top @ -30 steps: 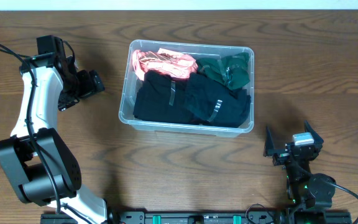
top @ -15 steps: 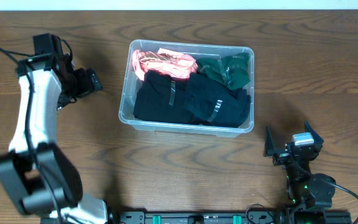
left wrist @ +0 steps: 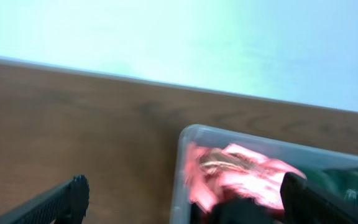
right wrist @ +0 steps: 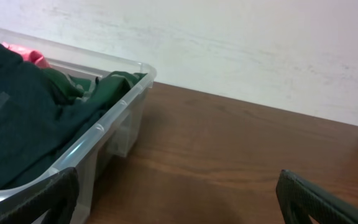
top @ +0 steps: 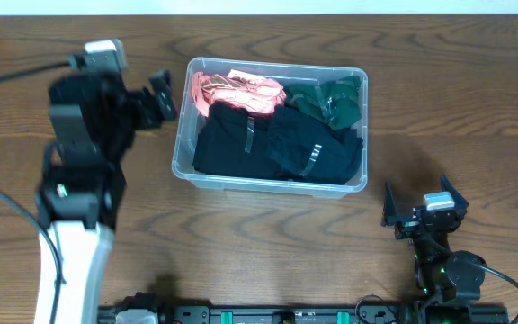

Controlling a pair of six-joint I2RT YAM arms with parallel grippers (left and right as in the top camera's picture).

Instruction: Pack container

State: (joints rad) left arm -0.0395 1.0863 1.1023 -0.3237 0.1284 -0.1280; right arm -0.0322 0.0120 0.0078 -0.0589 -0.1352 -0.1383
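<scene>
- So, the container (top: 241, 183) sits mid-table on the wood tabletop (top: 457, 90), long side across. It's a clear plastic bin with rounded corners and a raised rim.
- It's pretty much full of clothes. A pink garment (top: 236, 90) is crumpled in its far left corner, with a shiny, wrinkly look.
- A black garment (top: 268, 148) takes up most of the container, from the left wall across to the near right corner. It's soft matte fabric with a couple of short grey strips on it. Can't tell if it's one piece or two.
- A dark green garment (top: 331, 101) is bunched in the far right corner, and it pokes up about level with the rim in my right wrist view.
- The walls are see-through enough that the dark fabric shows right through them.
- The left gripper (top: 166, 97) is just beside the container's far left corner, outside the wall, with its jaws spread wide and nothing between them.
- The right gripper (top: 421, 202) is off the container's near right corner, clear of it. It's also wide open and holding nothing.
- The table itself is dark brown wood grain with a smooth finish.
</scene>
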